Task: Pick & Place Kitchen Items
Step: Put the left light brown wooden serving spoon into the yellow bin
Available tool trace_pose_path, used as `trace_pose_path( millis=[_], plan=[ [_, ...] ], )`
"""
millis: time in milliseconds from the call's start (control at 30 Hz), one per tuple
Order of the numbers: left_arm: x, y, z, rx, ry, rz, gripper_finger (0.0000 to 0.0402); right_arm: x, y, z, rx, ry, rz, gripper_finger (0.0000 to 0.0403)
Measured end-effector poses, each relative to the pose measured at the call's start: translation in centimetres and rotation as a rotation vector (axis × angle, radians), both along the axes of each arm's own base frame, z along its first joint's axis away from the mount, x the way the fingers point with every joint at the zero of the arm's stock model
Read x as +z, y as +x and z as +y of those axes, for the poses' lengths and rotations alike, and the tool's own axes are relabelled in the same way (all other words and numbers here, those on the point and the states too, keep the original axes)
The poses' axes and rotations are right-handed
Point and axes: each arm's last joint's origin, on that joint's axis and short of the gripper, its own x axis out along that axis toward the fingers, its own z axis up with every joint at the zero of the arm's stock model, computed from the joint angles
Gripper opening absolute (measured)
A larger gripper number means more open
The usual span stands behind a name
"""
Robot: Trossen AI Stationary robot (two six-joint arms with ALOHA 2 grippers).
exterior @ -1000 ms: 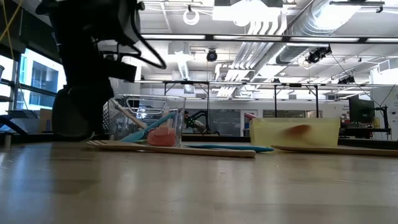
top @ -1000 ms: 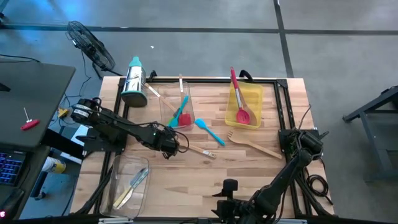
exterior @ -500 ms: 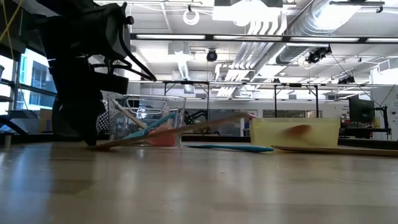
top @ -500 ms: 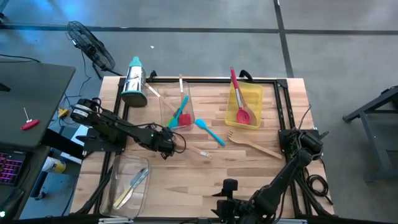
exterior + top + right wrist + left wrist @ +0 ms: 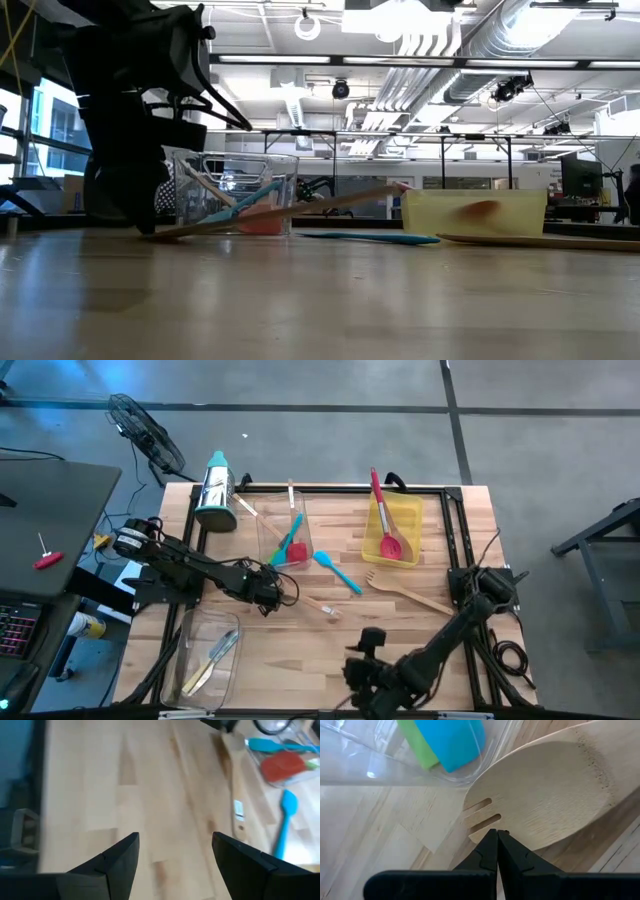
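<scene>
A pale wooden fork [image 5: 310, 601] lies left of the table's middle. My left gripper [image 5: 270, 592] is shut, its fingertips down on the fork's tined head [image 5: 540, 790]. In the low view the gripper [image 5: 148, 226] stands at the fork's low end, and the handle [image 5: 370, 192] slants up off the table. My right gripper [image 5: 366, 656] hangs open over bare wood near the front edge, and its fingers [image 5: 120, 855] have nothing between them. A blue spatula [image 5: 338, 572] and a second wooden fork [image 5: 410, 594] lie flat on the table. My left gripper presses its shut fingertips [image 5: 497, 840] on the rim of the fork's head [image 5: 512, 822], just beside the tines. It comes from above, slanting down. The head stays on the table while the handle end [image 5: 390, 188] is tipped up clear of it.
A clear bin [image 5: 288, 532] with a blue and a red spatula stands behind the fork. A yellow bin [image 5: 392, 528] holds a red spatula at far right. Another clear bin [image 5: 208, 656] with knives sits at near left, and a steel grater [image 5: 215, 490] lies at far left.
My left gripper has gone down onto the fork's head. The fork lay flat a second ago; now its head stays on the table and its handle end has tipped up. My right arm has moved a little toward the table's middle, its gripper still open.
</scene>
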Motion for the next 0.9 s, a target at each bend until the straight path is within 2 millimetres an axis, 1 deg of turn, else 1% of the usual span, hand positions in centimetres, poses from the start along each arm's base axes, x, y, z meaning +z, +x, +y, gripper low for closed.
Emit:
trace_pose_path(
  millis=[100,200,300,433,533,633,733,800,900],
  plan=[
    [0.0,0.0,0.0,0.000,-0.001,0.001,0.0000,-0.3,0.9,-1.4,-0.037,-0.032,0.032,0.0243],
    [0.0,0.0,0.0,0.000,-0.002,0.001,0.0000,-1.4,1.9,-2.9,-0.037,-0.110,0.110,0.0243],
    [0.0,0.0,0.0,0.000,-0.003,0.001,0.0000,-3.2,3.2,-4.1,-0.006,-0.179,0.204,0.0243],
    [0.0,0.0,0.0,0.000,-0.003,-0.001,0.0000,-6.4,4.9,-5.4,0.049,-0.293,0.321,0.0243],
    [0.0,0.0,0.0,-0.006,-0.003,-0.001,0.0000,-8.5,5.8,-6.3,0.053,-0.372,0.373,0.0243],
    [-0.1,0.0,0.0,-0.009,-0.003,0.000,0.0000,-10.0,6.3,-6.8,0.055,-0.461,0.398,0.0243],
    [-0.1,0.0,0.0,-0.010,-0.003,-0.001,0.0000,-10.6,6.2,-6.7,0.065,-0.565,0.392,0.0243],
    [-0.1,0.0,0.0,-0.010,-0.003,-0.001,0.0000,-10.5,6.2,-6.6,0.064,-0.626,0.370,0.0243],
    [-0.1,0.1,0.0,-0.010,-0.003,-0.002,0.0000,-10.4,6.3,-6.7,0.073,-0.659,0.371,0.0243]
  ],
)
